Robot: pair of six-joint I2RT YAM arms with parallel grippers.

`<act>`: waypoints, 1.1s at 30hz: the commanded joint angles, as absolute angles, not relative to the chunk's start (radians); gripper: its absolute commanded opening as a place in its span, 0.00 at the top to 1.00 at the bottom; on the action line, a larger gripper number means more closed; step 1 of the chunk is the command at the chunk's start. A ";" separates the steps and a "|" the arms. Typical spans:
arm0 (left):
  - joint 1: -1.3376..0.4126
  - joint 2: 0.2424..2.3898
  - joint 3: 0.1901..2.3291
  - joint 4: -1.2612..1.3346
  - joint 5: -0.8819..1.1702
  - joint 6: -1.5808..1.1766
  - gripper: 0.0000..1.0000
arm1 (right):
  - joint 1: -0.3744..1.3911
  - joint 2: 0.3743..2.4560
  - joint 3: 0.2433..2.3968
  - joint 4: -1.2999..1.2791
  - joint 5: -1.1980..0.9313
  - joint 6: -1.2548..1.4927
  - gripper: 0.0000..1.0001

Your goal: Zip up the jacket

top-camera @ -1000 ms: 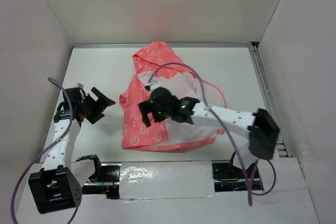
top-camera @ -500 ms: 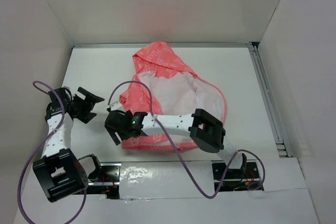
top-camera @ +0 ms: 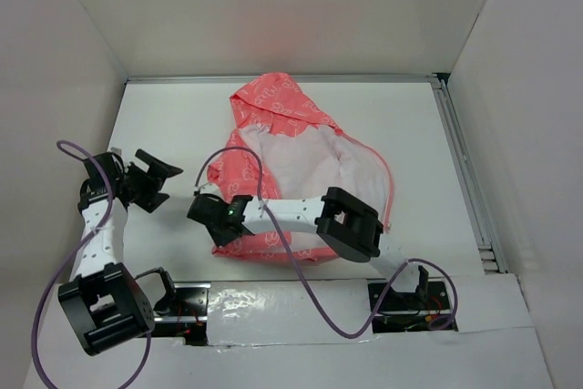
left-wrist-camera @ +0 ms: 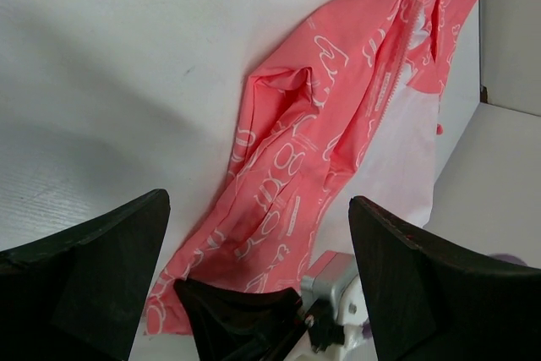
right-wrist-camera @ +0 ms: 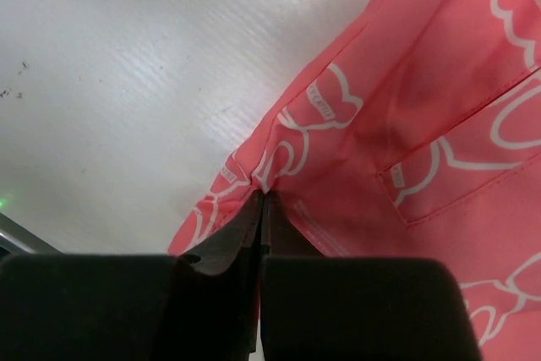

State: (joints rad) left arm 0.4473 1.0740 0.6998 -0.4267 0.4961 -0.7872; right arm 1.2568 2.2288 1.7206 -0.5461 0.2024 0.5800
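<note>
free: table (top-camera: 173,116) left of jacket (top-camera: 284,125) | obstacle: right arm (top-camera: 291,211) over hem

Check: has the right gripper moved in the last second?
Yes. The right gripper swung left, toward the left wall, from the jacket middle to its left edge, pinching fabric.

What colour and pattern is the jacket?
The jacket is coral pink with white outline prints; best in right wrist view.

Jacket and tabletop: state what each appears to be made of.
Jacket: thin, light fabric, probably a synthetic weave, matte coral with printed white outlines. It folds in sharp creases. Its lining looks pale and smooth. Tabletop: white sheet with fine parallel ribs and a soft gloss, possibly corrugated plastic.
</note>
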 commanded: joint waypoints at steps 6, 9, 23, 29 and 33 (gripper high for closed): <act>0.306 1.068 0.693 -0.362 0.586 -0.735 0.01 | 1.056 1.699 1.315 -0.270 0.075 0.563 1.00; 0.186 1.097 0.703 -0.376 0.563 -0.738 0.01 | 0.922 1.522 1.217 -0.230 -0.049 0.540 1.00; -0.394 1.264 0.692 -0.468 0.322 -0.853 0.01 | 0.612 1.276 1.101 -0.232 -0.251 0.489 1.00; -0.526 1.373 0.724 -0.517 0.226 -0.952 0.01 | 0.580 1.273 1.100 -0.213 -0.307 0.485 1.00; -0.624 1.506 0.788 -0.537 0.166 -1.018 0.01 | 0.569 1.264 1.092 -0.210 -0.319 0.482 1.00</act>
State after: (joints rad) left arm -0.5682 1.4330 0.7197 -0.5159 0.2447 -0.9470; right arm 0.5812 1.2888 1.0916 -0.2665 -0.2813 0.4992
